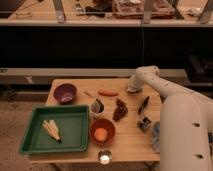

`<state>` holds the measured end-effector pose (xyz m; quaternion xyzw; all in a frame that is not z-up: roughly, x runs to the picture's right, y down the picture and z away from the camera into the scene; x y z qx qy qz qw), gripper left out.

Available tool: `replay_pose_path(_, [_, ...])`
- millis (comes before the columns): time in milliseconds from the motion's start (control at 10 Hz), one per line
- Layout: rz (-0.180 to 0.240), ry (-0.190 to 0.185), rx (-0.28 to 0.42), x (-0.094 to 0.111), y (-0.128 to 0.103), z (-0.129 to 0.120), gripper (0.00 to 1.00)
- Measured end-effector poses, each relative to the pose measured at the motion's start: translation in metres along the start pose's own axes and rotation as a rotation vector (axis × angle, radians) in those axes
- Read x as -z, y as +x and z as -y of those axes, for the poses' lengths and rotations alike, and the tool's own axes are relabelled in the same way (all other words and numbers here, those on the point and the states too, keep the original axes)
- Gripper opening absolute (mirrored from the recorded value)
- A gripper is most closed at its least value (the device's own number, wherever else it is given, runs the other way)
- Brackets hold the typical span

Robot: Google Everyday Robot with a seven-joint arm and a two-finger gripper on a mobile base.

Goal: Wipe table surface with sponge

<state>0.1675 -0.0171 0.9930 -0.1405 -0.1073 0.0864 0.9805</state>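
Tabletop (pixel 75 86) of light tan planks is carrying several items. Green tray (pixel 35 135) is sitting at front left, holding pale yellow pieces (pixel 51 129). Purple bowl (pixel 65 92) is resting at back left. Orange bowl (pixel 102 131) is sitting just beside the tray's right edge. Carrot (pixel 108 92) is lying near the back centre; a dark reddish cluster (pixel 120 109) is lying between carrot and orange bowl. Claw (pixel 133 88) is hovering at the back right edge. Grey-blue bundle (pixel 155 136) is lying at front right.
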Motion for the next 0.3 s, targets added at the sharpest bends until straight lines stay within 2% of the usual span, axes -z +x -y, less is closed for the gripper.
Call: replay_pose_path(300, [0.057,-0.009,0.042,-0.003,-0.031,-0.001,0.00])
